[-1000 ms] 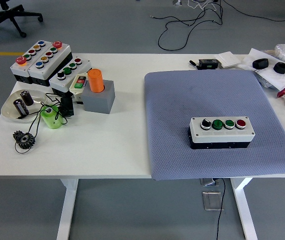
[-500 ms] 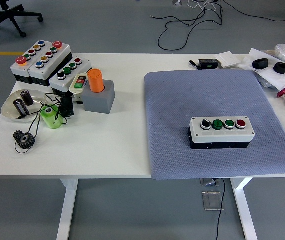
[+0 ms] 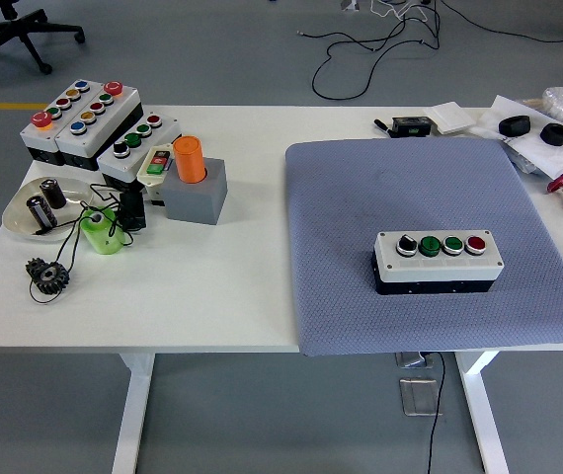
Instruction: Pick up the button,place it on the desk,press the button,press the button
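The button box [image 3: 440, 262] with four buttons sits right of centre in the frame on a grey mat [image 3: 410, 188] covering the right half of the white worktop [image 3: 222, 286]. Neither robot hand is in view, so the state of their fingers cannot be told. The risk, as I judge it: the soft mat may let the box slide or tilt under a press, and similar boxes [image 3: 89, 123] at upper left could be mistaken for it.
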Robot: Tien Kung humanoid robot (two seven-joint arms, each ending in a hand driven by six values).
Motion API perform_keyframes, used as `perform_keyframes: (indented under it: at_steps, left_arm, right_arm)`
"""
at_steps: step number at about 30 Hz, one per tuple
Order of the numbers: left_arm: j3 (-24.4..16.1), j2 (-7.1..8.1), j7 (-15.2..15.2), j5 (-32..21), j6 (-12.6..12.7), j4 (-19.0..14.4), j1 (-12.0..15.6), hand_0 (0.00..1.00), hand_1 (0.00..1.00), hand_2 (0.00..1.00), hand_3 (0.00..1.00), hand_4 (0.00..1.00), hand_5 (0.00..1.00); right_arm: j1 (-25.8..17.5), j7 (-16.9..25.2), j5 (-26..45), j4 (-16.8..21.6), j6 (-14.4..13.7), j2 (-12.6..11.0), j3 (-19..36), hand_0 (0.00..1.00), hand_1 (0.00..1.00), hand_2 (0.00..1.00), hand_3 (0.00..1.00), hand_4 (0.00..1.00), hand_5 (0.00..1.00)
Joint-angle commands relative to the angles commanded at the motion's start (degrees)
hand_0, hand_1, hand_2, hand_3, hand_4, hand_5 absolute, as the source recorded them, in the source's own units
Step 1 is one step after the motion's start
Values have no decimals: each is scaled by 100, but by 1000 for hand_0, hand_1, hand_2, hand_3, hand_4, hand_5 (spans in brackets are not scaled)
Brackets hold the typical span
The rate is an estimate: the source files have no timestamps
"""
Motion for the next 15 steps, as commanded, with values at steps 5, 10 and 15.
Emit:
perform_keyframes:
  at_steps: [5, 10, 15]
  left_arm:
    - [-79, 3, -13, 39, -2, 2, -39, 656, 682, 678, 605, 382, 998]
    - [-132, 5, -26, 65, 1, 0, -65, 656, 682, 678, 605, 382, 998]
    - [-176, 14, -42, 81, 10, -1, -90, 656, 681, 676, 603, 382, 998]
  right_arm:
    - [25, -8, 13, -1, 30, 7, 12, 665, 648, 691, 679, 598, 335]
    - [37, -12, 40, -3, 51, 21, 26, 665, 648, 691, 679, 598, 335]
    - [42, -6, 68, 0, 60, 42, 39, 646, 635, 673, 660, 597, 338]
